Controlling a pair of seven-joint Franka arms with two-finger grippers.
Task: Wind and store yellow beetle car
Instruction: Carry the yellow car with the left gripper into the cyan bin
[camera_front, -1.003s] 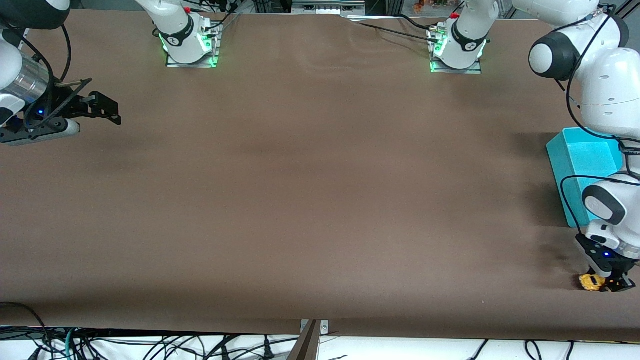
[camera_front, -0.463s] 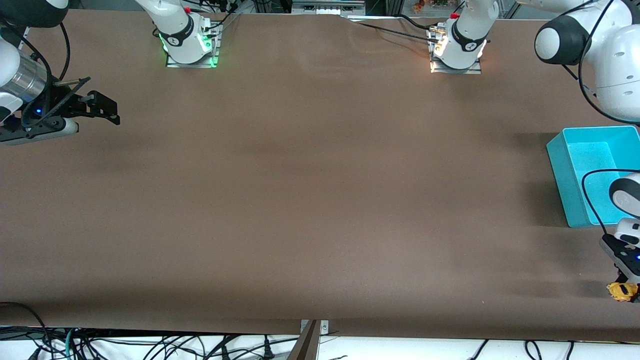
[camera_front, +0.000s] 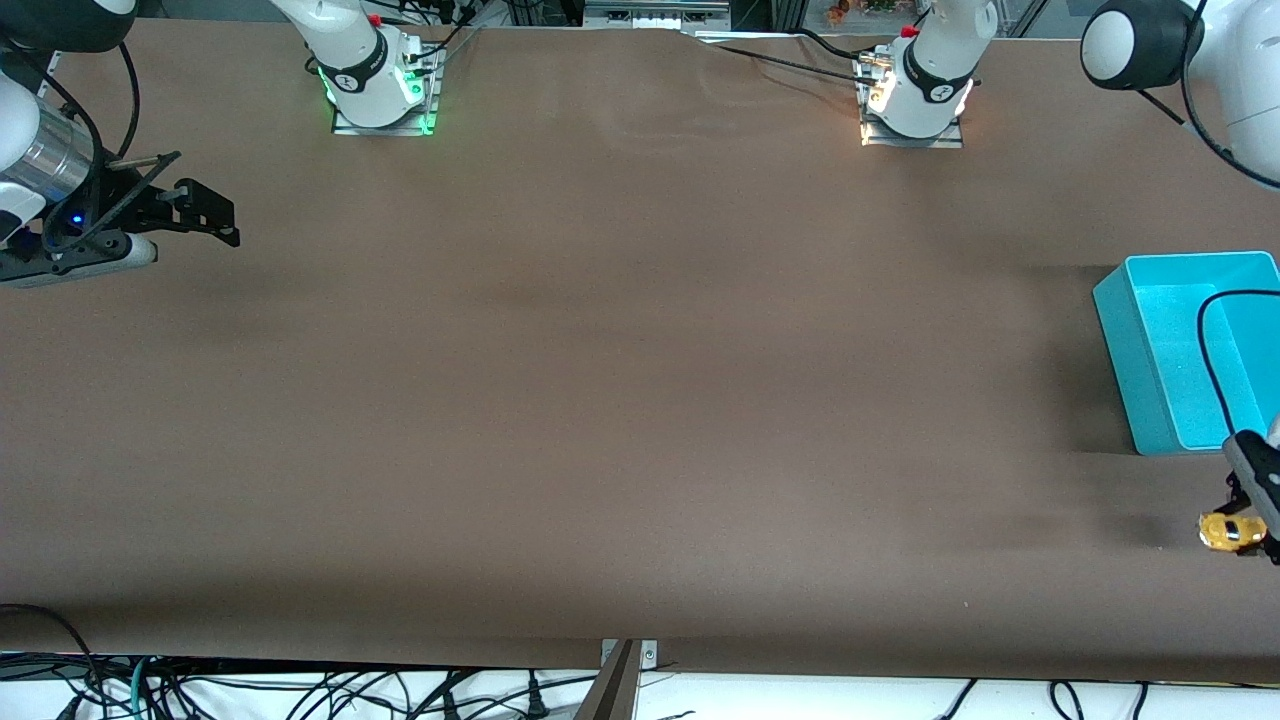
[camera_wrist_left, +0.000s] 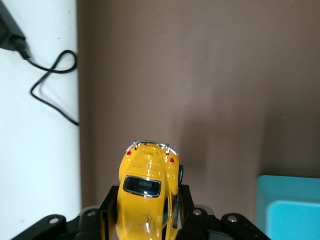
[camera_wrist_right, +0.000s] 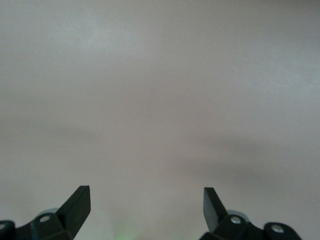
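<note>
Left wrist view, yellow beetle car clamped in left pincer

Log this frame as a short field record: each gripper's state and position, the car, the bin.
left gripper: shut on the yellow beetle car, above the table at the left arm's end
yellow beetle car: gripped by its sides, clear of the teal bin
teal bin: open, no car visible inside
right gripper: open, holding nothing, waiting over the right arm's end

The front view's edge cuts off the left gripper and part of the open turquoise plastic bin beside it.
</note>
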